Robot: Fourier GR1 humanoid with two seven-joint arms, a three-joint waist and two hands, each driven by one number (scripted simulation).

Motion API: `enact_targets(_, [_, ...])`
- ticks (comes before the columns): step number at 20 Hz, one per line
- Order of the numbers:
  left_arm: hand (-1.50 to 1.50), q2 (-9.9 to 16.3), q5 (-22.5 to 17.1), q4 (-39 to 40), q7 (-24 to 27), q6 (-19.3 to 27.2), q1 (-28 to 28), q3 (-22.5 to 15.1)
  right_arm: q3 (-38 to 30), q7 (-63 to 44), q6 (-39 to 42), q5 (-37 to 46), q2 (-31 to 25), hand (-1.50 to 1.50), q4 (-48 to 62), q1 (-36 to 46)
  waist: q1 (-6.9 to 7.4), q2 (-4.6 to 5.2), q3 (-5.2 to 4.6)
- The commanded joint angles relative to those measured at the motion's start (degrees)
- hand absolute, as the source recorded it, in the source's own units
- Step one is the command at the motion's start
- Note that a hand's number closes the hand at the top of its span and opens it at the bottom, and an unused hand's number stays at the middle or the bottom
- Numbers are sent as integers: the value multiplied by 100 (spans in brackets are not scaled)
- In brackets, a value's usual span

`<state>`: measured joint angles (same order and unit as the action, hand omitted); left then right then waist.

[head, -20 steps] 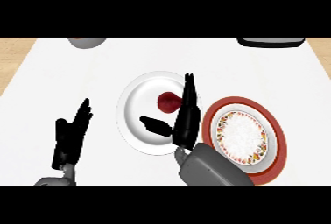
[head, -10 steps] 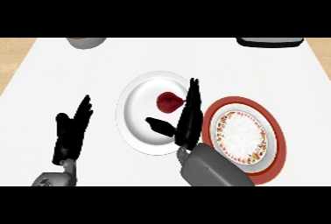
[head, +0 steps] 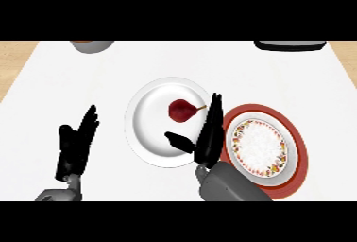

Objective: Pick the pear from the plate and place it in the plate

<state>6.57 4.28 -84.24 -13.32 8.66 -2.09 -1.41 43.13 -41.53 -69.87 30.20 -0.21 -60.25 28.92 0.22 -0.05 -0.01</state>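
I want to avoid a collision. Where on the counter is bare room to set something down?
Free patches: the counter between the white plate and the far edge, and between the left hand and the white plate. It is crowded where the right hand stands between the pear and the red-rimmed plate.

A broad, smooth white desk [head: 140,56] fills nearly the whole head view, evenly lit and free of strong shadow. At its far left [head: 14,66] and far right [head: 345,49] corners, strips of light tan wood-grained surface show beyond its edges. Along the far edge, a grey round bowl-like vessel [head: 92,45] sits at the upper left, cut off by the frame, and a dark flat rectangular object [head: 289,45] lies at the upper right.
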Motion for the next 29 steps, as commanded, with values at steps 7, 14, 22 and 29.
enact_targets(7, [0, -24, 5, 122, 118, -92, -126, 176, -754, 46, 483, 908, -175, -150, -1070, -1209, -43, -3, 0])
enact_targets(14, [0, -9, 34, -490, -229, -154, 212, 114, -736, 437, 237, 1268, -366, -150, -1940, -2390, -32, -7, 1])
enact_targets(22, [0, -102, 115, -294, 183, -232, 442, 129, -1420, 815, 280, 1299, -79, -150, -1774, -2617, -18, 2, 1])
enact_targets(29, [0, -185, 171, 88, 132, -194, -38, 218, -1835, 858, 838, 1631, 5, -150, -1880, -2879, -28, 2, 0])
